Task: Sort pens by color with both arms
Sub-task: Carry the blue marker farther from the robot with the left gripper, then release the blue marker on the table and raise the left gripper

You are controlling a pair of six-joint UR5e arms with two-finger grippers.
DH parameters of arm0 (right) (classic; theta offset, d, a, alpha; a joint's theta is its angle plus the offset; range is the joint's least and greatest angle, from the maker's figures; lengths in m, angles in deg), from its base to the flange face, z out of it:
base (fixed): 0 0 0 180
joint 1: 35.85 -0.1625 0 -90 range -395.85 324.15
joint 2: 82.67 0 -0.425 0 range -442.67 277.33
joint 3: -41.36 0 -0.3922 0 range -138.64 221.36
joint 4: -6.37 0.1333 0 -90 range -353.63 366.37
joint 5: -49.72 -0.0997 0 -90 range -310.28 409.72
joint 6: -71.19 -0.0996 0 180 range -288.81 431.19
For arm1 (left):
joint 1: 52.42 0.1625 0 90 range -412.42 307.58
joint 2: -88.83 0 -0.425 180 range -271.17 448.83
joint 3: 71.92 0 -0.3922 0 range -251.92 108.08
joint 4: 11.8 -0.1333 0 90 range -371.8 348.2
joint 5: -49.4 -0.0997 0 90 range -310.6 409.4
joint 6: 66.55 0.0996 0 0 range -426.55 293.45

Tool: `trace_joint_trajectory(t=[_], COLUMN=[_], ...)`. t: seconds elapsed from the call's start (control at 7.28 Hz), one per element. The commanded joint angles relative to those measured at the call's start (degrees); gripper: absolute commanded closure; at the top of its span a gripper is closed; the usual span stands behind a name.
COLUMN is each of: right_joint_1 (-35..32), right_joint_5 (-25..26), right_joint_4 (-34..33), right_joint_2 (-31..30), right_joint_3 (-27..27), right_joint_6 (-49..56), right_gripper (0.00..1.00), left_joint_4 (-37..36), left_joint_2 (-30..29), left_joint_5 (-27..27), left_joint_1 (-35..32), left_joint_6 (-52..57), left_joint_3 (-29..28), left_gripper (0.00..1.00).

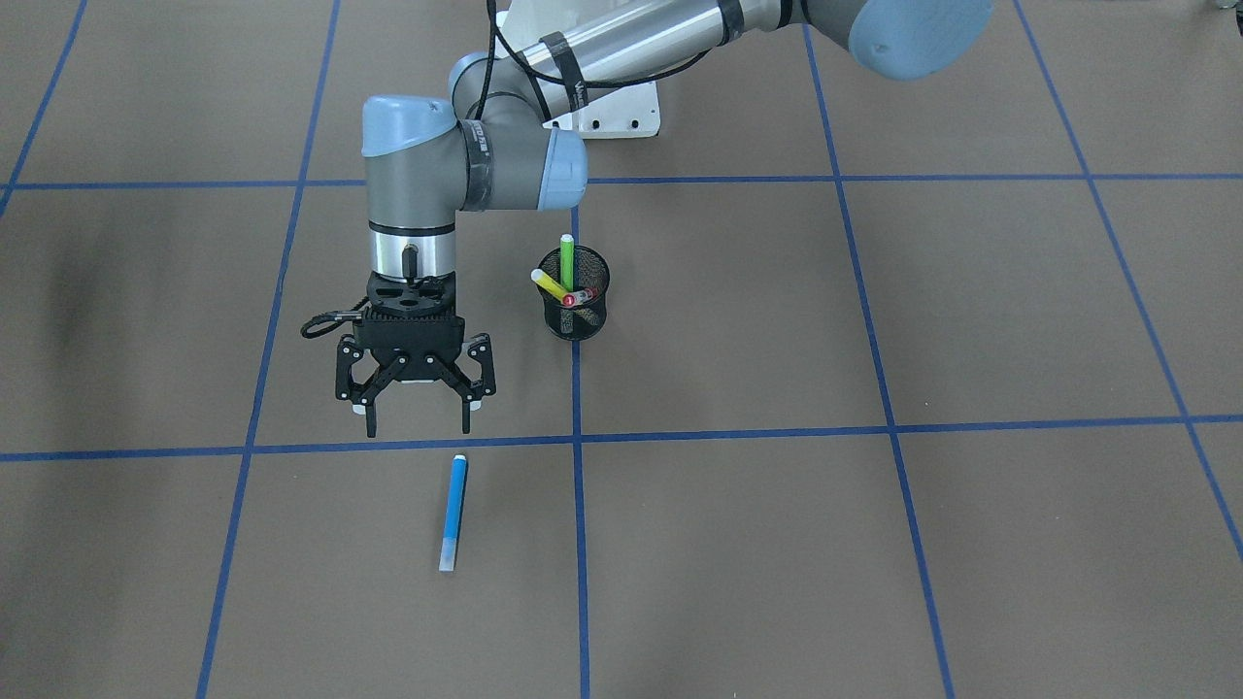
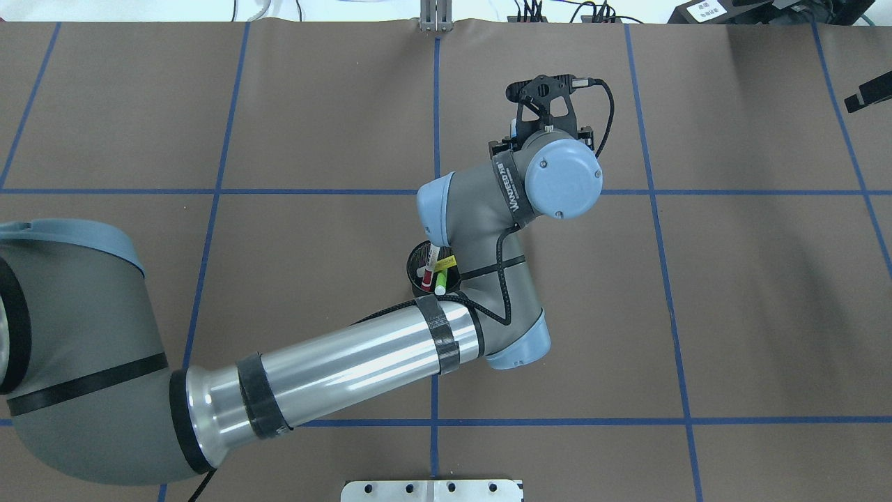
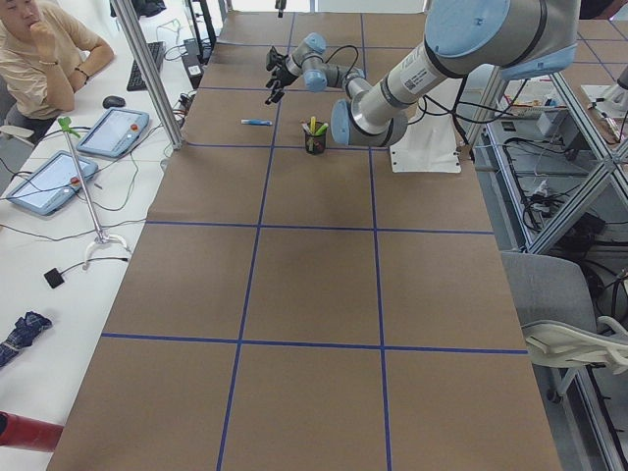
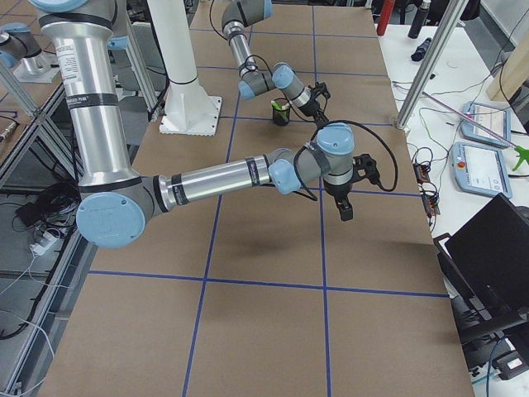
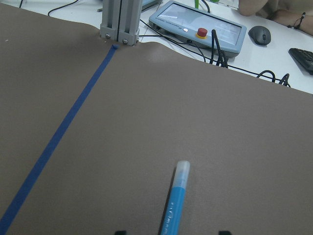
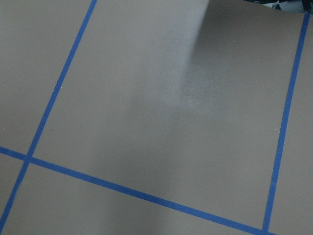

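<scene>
Sorting pens by colour, approach to a pick. In the front-facing view the left gripper (image 1: 419, 427) hangs above the tabletop (image 1: 874, 534) with its jaws spread and nothing between them. The blue pen (image 1: 453, 513) lies flat and alone at about 5 o'clock from it, near but apart. At the gripper's 2 o'clock stands the black mesh cup (image 1: 575, 320), holding the lime-green pen (image 1: 567, 257), the yellow pen (image 1: 549, 284) and the white pen with red ends (image 1: 579, 296). The left wrist view shows the blue pen (image 5: 174, 200) centred ahead between the jaw tips.

The right gripper (image 4: 344, 207) hovers over bare tabletop, well apart from the pens. Its jaws are open.

Judged next move: advance slightly toward the blue pen, keep the jaws straddling the barrel, descend, and close.
</scene>
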Motion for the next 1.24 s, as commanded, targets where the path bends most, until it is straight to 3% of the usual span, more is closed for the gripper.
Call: trace_joint_trajectory(t=[0.0,0.41,0.69,0.82,1.1], right_joint_1=[1.65,6.3,11.31,14.38,19.3], right_joint_5=[-0.33,-0.24,0.37,2.12,3.27], right_joint_4=[-0.31,-1.53,-12.11,-17.4,-25.66], right_joint_2=[2.35,7.25,13.83,17.35,24.72], right_joint_3=[1.51,3.99,8.62,10.56,9.79], right_joint_6=[-4.96,-19.07,-29.21,-32.73,-34.7], right_gripper=[0.0,0.0,0.0,0.0,0.0], left_joint_4=[-15.62,-29.77,-35.61,-36.5,-37.3], left_joint_2=[3.44,12.92,24.5,29.95,36.3], left_joint_5=[11.31,24.94,32.76,37.25,40.27], left_joint_1=[-3.14,-9.81,-16.22,-20.0,-24.67], left_joint_6=[3.75,14.37,27.44,34.12,44.07], left_joint_3=[15.28,35.14,49.13,53.63,56.83], left_gripper=[0.0,0.0,0.0,0.0,0.0])
